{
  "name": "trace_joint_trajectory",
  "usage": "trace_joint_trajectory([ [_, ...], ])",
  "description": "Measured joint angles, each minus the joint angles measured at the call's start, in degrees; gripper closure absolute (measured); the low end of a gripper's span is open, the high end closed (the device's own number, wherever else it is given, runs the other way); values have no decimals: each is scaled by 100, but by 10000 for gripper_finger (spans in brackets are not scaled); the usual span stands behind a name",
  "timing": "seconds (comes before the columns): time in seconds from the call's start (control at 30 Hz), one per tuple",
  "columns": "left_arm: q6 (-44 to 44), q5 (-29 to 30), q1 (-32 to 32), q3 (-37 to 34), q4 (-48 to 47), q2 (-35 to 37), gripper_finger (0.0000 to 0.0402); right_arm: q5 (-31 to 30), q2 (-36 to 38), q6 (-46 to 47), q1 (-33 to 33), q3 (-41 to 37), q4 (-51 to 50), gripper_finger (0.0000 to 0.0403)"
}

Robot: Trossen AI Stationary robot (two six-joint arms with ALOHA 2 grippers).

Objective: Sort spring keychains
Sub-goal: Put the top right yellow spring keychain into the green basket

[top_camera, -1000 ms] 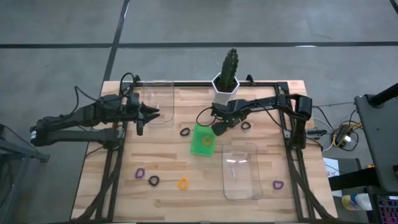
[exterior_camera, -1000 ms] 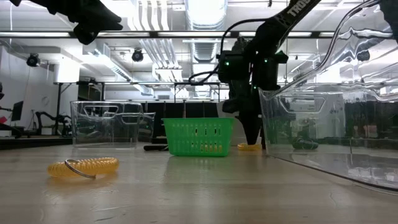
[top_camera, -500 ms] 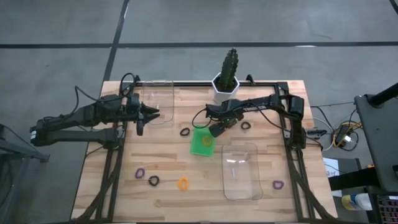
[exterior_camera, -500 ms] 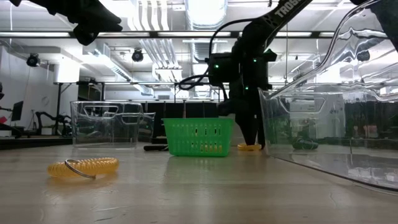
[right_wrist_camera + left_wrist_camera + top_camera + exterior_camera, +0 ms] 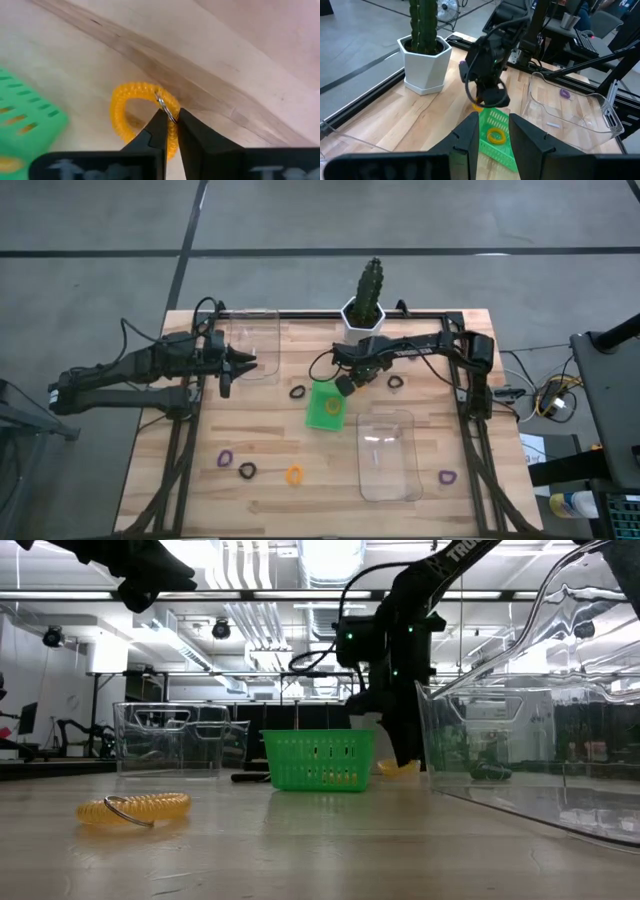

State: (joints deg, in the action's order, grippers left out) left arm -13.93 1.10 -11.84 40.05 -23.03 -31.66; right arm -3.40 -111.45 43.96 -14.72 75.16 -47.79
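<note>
Right gripper (image 5: 170, 131) sits just beside the green bin (image 5: 326, 407), on its cactus side, fingers nearly closed and pinching an orange keychain (image 5: 142, 117) at its metal ring. Low view shows that coil (image 5: 400, 769) tilted, one end apparently off the wood; hard to be sure. High view hides it under the gripper (image 5: 345, 384).

Left gripper (image 5: 232, 365) waits over the clear tray (image 5: 253, 342) at the left rear, fingers (image 5: 470, 137) a little apart, holding nothing.

Around the work: potted cactus (image 5: 366, 305) behind, a black loop (image 5: 297, 392) left of the bin, another (image 5: 396, 383) right of the gripper. Second clear tray (image 5: 387, 456) in front. Near the front edge: purple (image 5: 226, 457), black (image 5: 247, 470), orange (image 5: 294, 474); one purple (image 5: 447, 476) far right.

The high and left wrist views show an orange loop (image 5: 495, 135) already inside the bin.
</note>
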Motion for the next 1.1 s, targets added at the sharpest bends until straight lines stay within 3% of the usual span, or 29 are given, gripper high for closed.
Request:
trace_joint_trajectory([
  [0.43,7,0,0,0,-13,0,303,27,1501,-136,-17,149,-628,389],
  [0.57,13,0,0,0,-31,0,303,420,2168,-634,7,151,-548,390],
  [0.7,13,0,0,0,-28,0,303,1459,2774,-1296,24,149,-199,390],
  [0.9,11,0,0,0,-24,0,303,3784,3352,-2458,65,111,1034,390],
  [1.1,9,0,0,0,-21,0,303,5439,3569,-2784,207,107,2417,390],
])
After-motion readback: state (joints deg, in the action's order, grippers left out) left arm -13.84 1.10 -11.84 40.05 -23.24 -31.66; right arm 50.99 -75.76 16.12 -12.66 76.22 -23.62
